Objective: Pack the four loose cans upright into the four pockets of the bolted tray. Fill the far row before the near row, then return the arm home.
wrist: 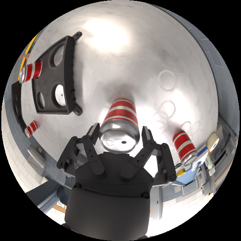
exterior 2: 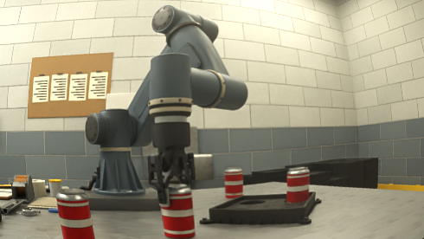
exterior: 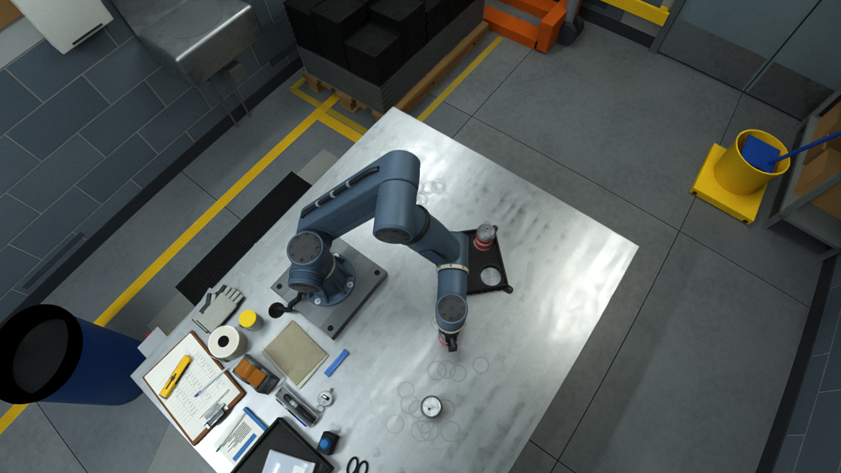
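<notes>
One red can with white bands (exterior 2: 298, 185) (wrist: 30, 72) (exterior: 485, 236) stands upright in a far pocket of the black tray (exterior 2: 261, 208) (wrist: 55, 76) (exterior: 487, 265); the other three pockets are empty. My gripper (wrist: 120, 132) (exterior 2: 172, 190) (exterior: 450, 344) is open, its fingers either side of the top of an upright can (wrist: 119, 121) (exterior 2: 178, 212) standing on the table. Another loose can (exterior 2: 75, 213) (wrist: 184, 147) (exterior: 431, 407) stands nearer the tool clutter, and a further one (exterior 2: 233, 182) (wrist: 30, 128) stands beyond the tray. In the side camera my arm hides the can under the gripper.
A clipboard (exterior: 191, 385), tape roll (exterior: 226, 342), gloves (exterior: 217, 306) and small tools crowd the table's corner near the arm's base (exterior: 320, 276). Open steel table lies between the gripper and the tray. A stack of black boxes (exterior 2: 333, 171) stands behind the tray.
</notes>
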